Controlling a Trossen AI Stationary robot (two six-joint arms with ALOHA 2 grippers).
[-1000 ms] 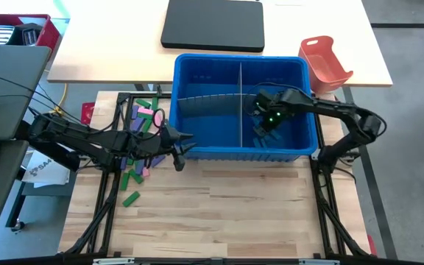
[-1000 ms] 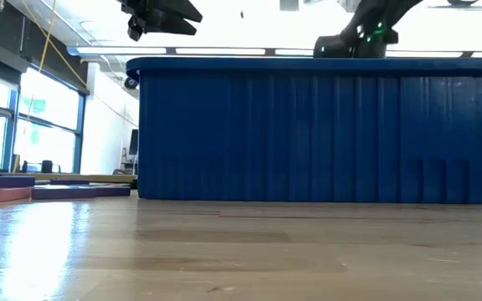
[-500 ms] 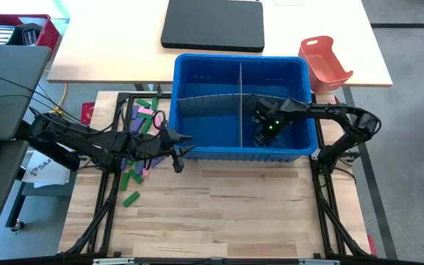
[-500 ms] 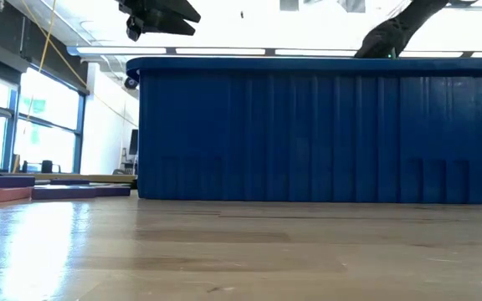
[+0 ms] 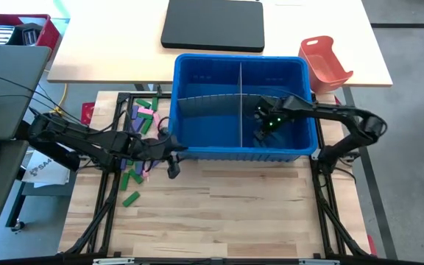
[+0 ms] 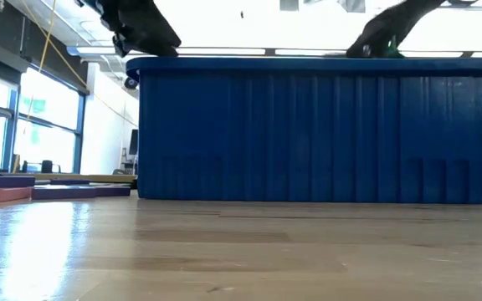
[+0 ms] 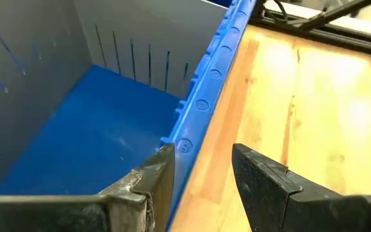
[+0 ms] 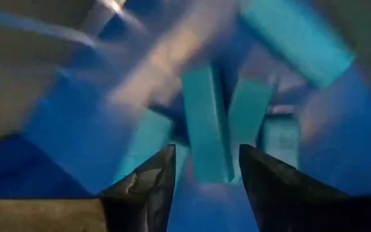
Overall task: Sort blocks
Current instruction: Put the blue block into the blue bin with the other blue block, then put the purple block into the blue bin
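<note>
Where right tool (image 8: 201,177) hovers, open, blue blocks (image 8: 206,125) lie jumbled, at different angles

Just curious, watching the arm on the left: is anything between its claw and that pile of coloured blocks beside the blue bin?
Nothing visible. The left gripper, open and empty, hangs by the blue bin's front-left corner; the blocks lie behind it.

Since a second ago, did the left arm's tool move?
Yes. In the high view the left tool moved slightly away from the blue bin's front wall.
</note>
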